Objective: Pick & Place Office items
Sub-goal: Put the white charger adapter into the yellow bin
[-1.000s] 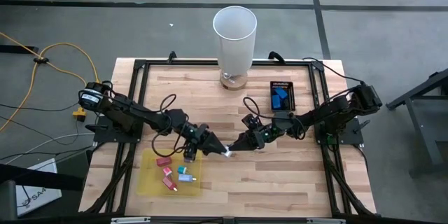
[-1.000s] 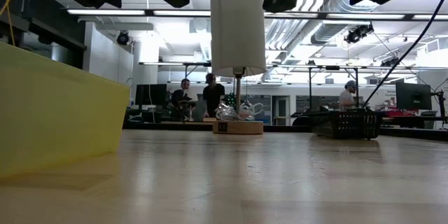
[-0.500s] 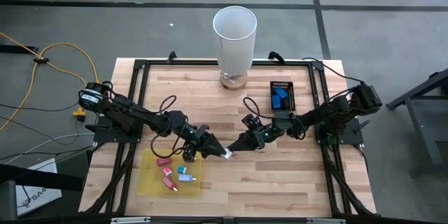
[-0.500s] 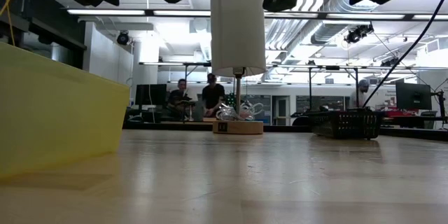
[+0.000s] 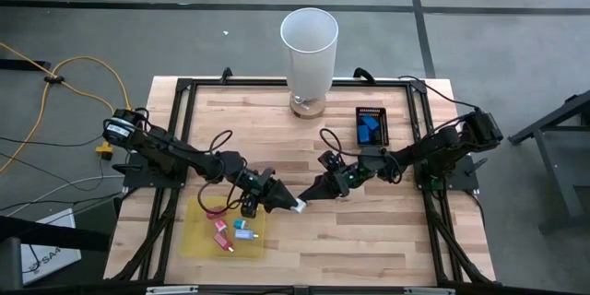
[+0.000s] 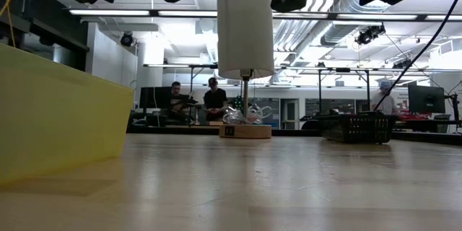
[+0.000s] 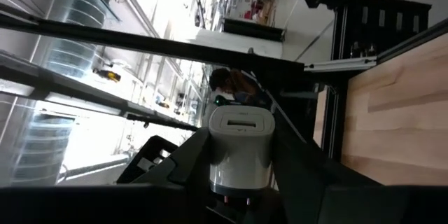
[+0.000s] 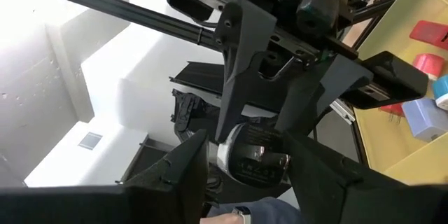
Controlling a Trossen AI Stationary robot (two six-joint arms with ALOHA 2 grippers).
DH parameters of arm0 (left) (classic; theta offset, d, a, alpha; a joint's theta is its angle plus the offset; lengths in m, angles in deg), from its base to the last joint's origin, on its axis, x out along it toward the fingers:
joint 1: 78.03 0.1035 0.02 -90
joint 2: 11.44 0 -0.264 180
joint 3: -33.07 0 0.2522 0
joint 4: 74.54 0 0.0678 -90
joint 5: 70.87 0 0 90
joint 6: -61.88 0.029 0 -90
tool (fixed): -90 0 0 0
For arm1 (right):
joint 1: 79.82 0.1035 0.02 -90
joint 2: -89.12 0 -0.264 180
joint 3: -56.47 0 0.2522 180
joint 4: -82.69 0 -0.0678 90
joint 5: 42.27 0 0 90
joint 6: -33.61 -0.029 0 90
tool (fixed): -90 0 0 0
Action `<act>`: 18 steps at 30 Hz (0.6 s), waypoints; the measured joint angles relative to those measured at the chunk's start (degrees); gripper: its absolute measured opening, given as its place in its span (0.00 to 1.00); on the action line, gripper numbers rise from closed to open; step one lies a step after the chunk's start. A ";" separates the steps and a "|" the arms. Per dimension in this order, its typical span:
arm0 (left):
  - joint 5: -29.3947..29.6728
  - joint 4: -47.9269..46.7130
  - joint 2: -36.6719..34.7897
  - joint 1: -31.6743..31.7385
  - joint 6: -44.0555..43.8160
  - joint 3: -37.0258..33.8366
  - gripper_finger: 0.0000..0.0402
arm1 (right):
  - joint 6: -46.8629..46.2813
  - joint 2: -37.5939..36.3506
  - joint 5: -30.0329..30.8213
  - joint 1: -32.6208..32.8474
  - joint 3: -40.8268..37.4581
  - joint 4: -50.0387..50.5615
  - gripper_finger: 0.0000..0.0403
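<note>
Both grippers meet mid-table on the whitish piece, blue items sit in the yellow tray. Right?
Not quite. In the high view the blue items sit in the black tray. The left gripper and right gripper do meet at the whitish piece.

Overhead light: it is falling evenly on the wooden table point(image 5: 369, 230), giving only soft, short shadows under the arms.
Low view: ceiling lamps point(image 6: 180, 12) in the far room are glowing bright, and the yellow sheet point(image 6: 58, 115) at near left is looking blurred and out of focus.
Table surface: it is reflecting a pale glare near the white cylinder point(image 6: 245, 25).
Left wrist view: strong white light is washing out the background.
Right wrist view: the white walls are looking overexposed.
</note>
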 joint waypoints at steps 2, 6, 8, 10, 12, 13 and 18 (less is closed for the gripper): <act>0.96 -0.06 0.00 -0.52 0.35 -0.02 0.32 | 0.69 0.00 0.05 0.00 0.00 0.02 0.42; 1.02 -0.21 0.00 -1.56 0.26 -0.04 0.32 | 1.35 0.00 0.22 -0.91 0.00 -0.12 0.42; 1.02 -0.33 0.00 -2.06 0.09 -0.09 0.32 | 1.42 0.00 0.31 -1.75 0.00 -0.20 0.42; 1.45 -0.25 0.00 -2.62 -0.32 -0.09 0.32 | 1.43 0.00 0.33 -2.65 0.00 -0.05 0.42; 2.57 -0.28 0.00 -3.22 -0.31 -0.09 0.32 | 1.46 0.00 0.22 -3.70 0.00 0.67 0.42; 2.90 -0.28 0.00 -3.48 -0.29 -0.09 0.32 | 1.48 0.00 0.17 -4.23 0.00 0.96 0.42; 3.83 -0.28 0.00 -4.28 -0.13 -0.09 0.32 | 3.05 0.00 0.15 -6.49 0.00 4.07 0.42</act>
